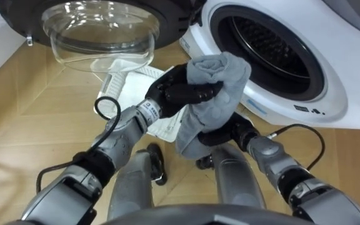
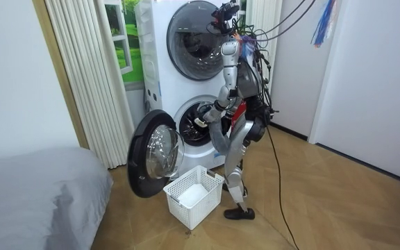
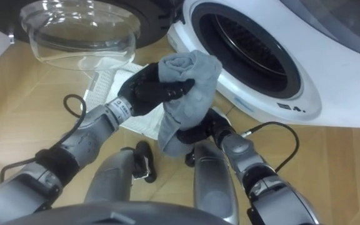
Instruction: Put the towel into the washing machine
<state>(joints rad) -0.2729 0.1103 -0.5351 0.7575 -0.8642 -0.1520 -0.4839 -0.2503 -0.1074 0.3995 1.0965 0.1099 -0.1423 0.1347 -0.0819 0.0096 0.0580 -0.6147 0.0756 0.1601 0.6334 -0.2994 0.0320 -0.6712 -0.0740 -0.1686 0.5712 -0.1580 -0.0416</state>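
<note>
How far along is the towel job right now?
Done: the door is open and the towel is lifted. In hand: fingers of the left hand grip it, the right hand beneath, just before the drum. Left: push it into the drum and let go.

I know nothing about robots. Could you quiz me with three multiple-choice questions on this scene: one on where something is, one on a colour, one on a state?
1. Where is the towel?
A. on a shelf
B. in the robot's hands, outside the drum
C. deep inside the drum

2. What colour is the towel?
A. red
B. grey
C. green

3. The door of the lower washing machine is:
A. shut
B. missing
C. swung open

Answers:
1 B: the left hand grips it, and the right hand is beneath it.
2 B: the cloth is plain grey.
3 C: the glass door stands aside from the dark drum opening.
</note>
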